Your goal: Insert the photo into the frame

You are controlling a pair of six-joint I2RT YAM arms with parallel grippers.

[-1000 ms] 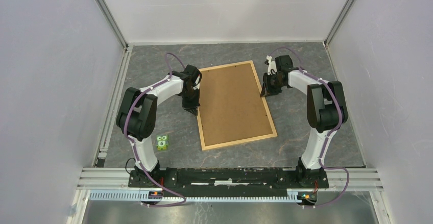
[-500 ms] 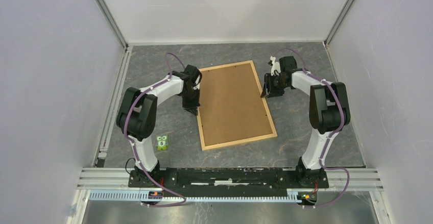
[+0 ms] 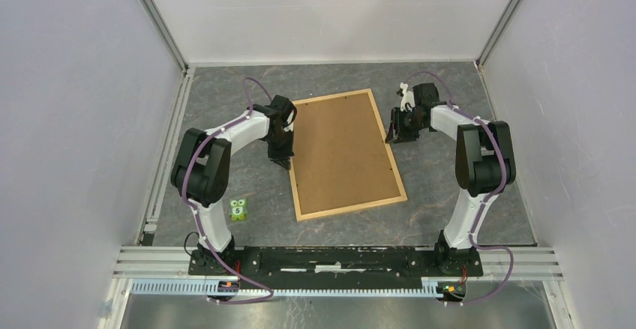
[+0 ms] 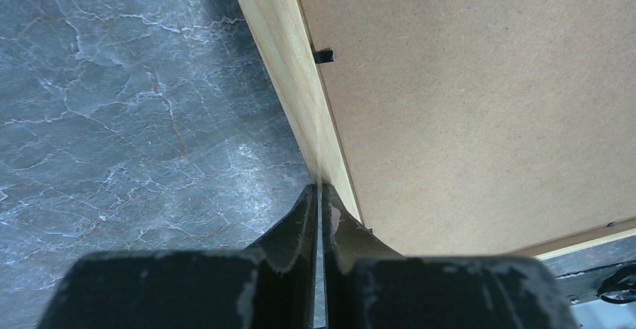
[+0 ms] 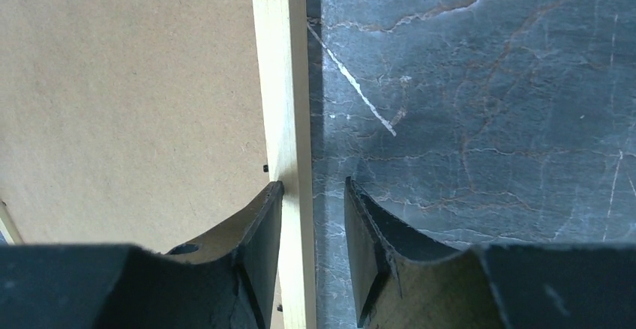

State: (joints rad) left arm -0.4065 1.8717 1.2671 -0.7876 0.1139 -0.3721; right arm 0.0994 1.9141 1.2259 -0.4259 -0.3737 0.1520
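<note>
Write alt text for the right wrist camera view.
The two dark fingers of the right gripper stand apart, with a pale wooden strip of the frame running between them. A brown backing board fills the left side, and the grey marbled table fills the right.

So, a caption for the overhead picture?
The left gripper and right gripper flank a wooden frame on a grey table, brown backing board up.
</note>
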